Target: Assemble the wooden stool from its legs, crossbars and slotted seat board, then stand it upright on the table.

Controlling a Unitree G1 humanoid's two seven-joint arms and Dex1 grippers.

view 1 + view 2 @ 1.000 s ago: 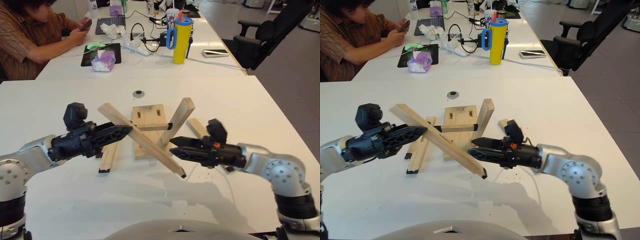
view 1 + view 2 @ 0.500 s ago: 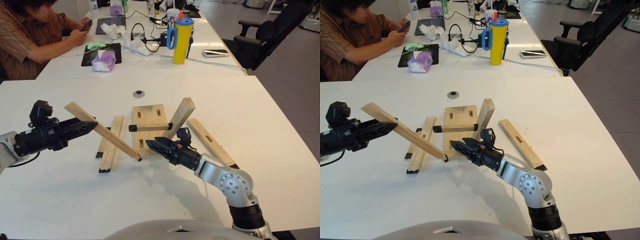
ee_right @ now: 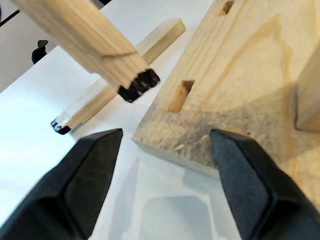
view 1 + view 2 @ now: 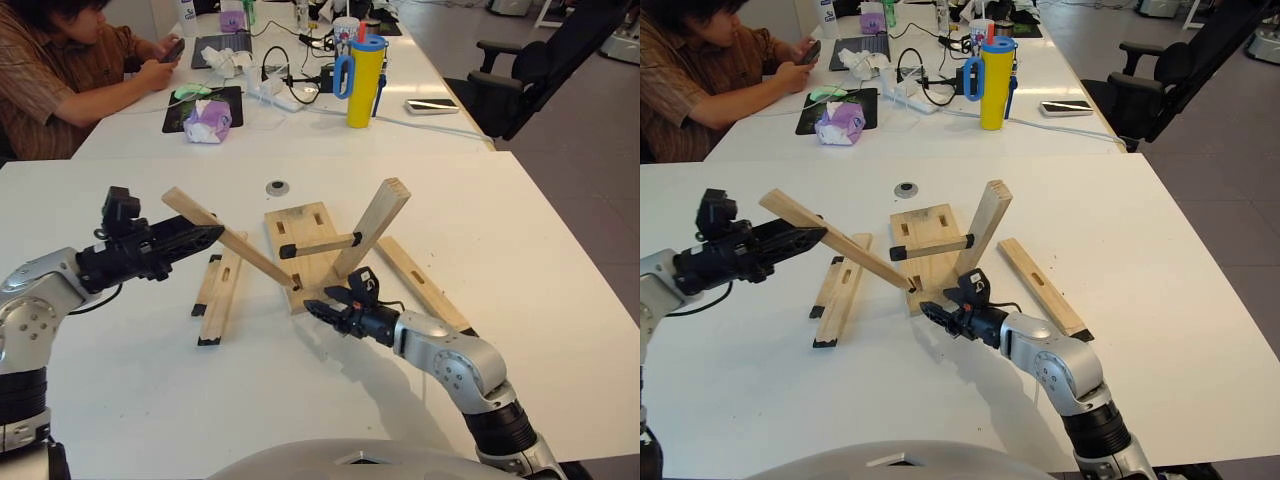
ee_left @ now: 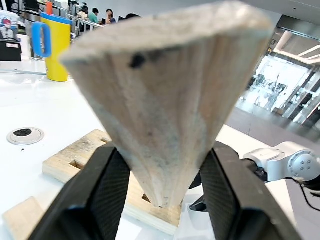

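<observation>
Left wrist view: leg (image 5: 165, 115) clamped between fingers (image 5: 100, 200).

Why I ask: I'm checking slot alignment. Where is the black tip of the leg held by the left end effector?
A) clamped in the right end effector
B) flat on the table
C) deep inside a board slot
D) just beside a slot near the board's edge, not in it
D: the leg has its black tip beside the slot in the board, outside it, while the left end effector grips its other end.
</observation>
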